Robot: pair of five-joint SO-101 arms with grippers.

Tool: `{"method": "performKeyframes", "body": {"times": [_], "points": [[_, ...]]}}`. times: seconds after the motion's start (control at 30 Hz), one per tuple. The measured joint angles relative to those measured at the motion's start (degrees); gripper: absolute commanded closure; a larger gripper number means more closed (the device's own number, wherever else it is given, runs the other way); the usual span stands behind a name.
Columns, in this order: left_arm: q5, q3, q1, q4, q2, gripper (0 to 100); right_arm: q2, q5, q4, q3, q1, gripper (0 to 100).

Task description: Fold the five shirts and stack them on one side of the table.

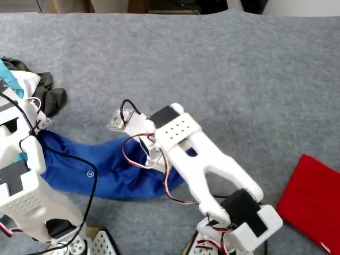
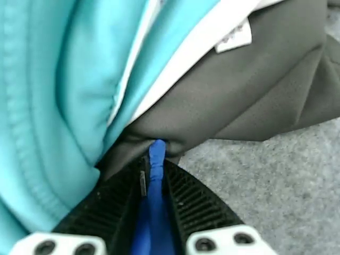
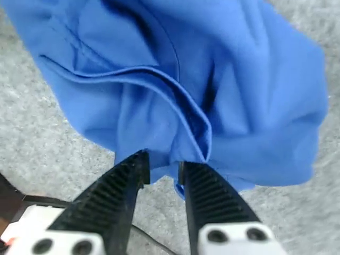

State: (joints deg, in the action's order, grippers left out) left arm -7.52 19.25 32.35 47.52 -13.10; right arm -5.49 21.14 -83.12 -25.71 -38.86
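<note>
Blue shirt (image 1: 106, 172) is seen lying slack on the counter (image 1: 239, 64) between both arms. Its edge is clamped in the left hand (image 2: 155, 159), against the unfolded pile (image 2: 64, 79). Right hand (image 3: 162, 164) stands slightly parted at the hem, which should be pinched firmly before spreading.

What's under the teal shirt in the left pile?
Under the teal shirt: white fabric, then a dark grey shirt on the grey table. Whether the white is a separate shirt, or what lies deeper, is covered.
</note>
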Motion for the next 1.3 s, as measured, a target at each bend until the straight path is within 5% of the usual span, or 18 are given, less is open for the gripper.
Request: {"method": "performKeyframes", "body": {"times": [0.67, 0.93, 1.3], "points": [[0.0, 0.0, 0.0, 0.0, 0.0, 98, -1.3, 0.0, 4.5, 0.0, 0.6, 83.9], [0.0, 0.0, 0.0, 0.0, 0.0, 98, 4.1, 0.0, 5.8, 4.4, 7.6, 84.1], [0.0, 0.0, 0.0, 0.0, 0.0, 98, 5.8, 0.9, 5.6, 7.5, 8.3, 84.2]]}}
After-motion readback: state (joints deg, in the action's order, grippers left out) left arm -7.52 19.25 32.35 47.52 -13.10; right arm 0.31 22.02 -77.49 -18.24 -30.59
